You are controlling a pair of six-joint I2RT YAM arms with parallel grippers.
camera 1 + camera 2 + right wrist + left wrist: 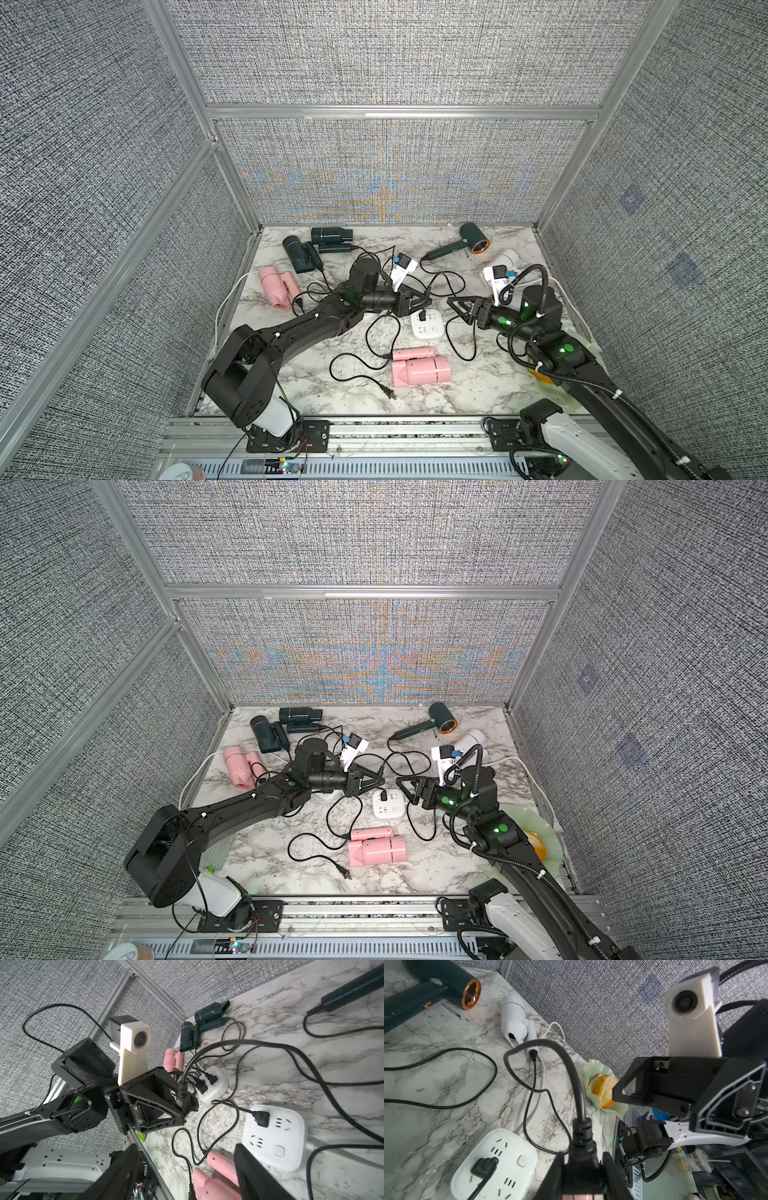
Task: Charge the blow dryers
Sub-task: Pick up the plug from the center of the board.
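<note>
Black left arm [291, 332] and right arm [586, 361], green indicator dots [346, 304], white bases [274, 419], ribbed black conduit [528, 274]

Tabletop [478, 395]: white marble-pattern, grey-veined. Panels [395, 54]: grey woven fabric, aluminium-framed, behind and either side of tabletop. Rail [415, 432]: aluminium, along tabletop's near edge.
</note>
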